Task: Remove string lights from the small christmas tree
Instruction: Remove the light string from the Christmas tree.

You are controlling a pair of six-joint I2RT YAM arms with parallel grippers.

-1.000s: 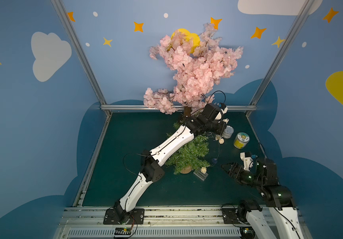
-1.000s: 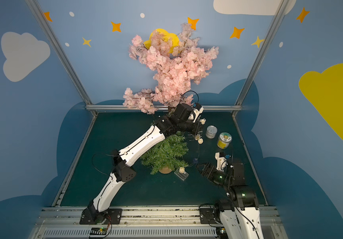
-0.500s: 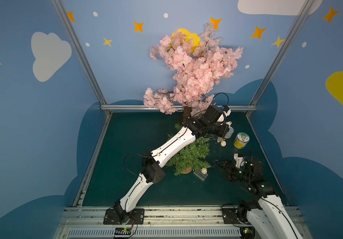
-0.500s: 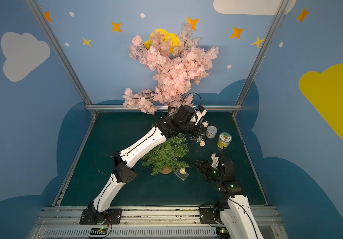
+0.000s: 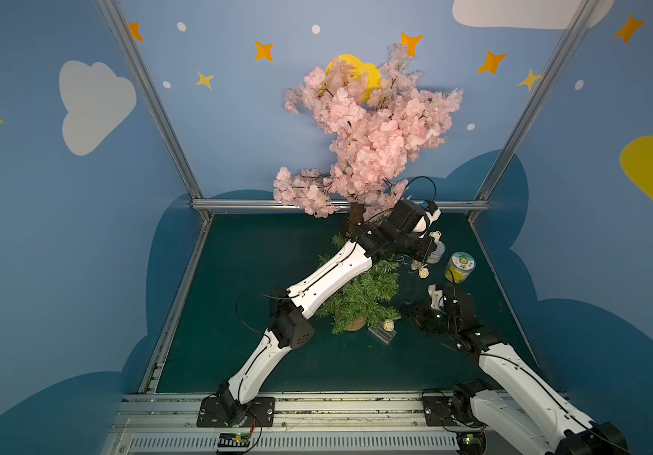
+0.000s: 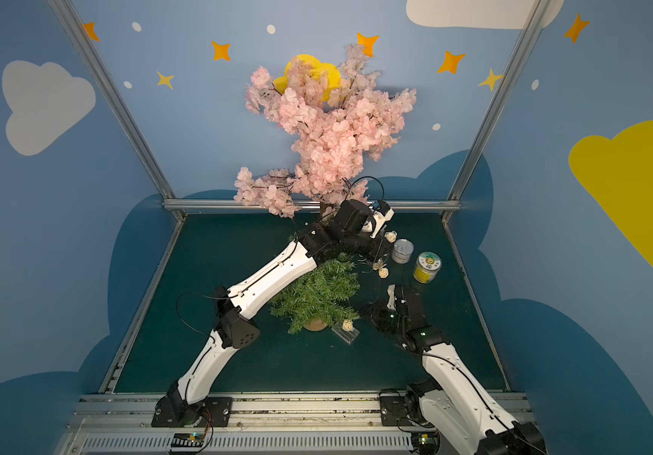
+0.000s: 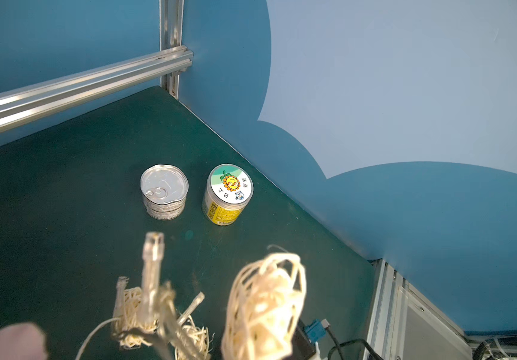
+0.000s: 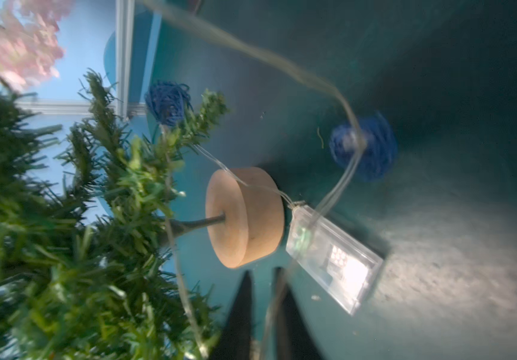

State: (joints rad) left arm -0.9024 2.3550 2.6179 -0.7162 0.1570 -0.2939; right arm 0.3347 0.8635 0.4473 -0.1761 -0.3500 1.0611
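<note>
Beside the small christmas tree [image 5: 364, 299], on the side facing the right arm, the string lights [image 5: 388, 325] end in a clear box [image 8: 332, 258] lying flat on the green worktop [image 5: 258, 275], just beside the tree's tan base [image 8: 244, 218]. From the box the pale wire climbs into the tree's lower branches, where a blue ball [image 8: 166, 103] hangs. A second blue ball [image 8: 363, 146], blurred, sits on the wire near the base. The right fingers [image 8: 241, 311] are low at the tree's foot, open around a strand of wire. Behind the tree the left fingers [image 5: 419, 252] hover with cream balls [image 7: 263, 305] bunched at them; whether they grip cannot be told. Beyond them stand a silver tin [image 7: 163, 191] and a yellow-labelled jar [image 7: 227, 194].
</note>
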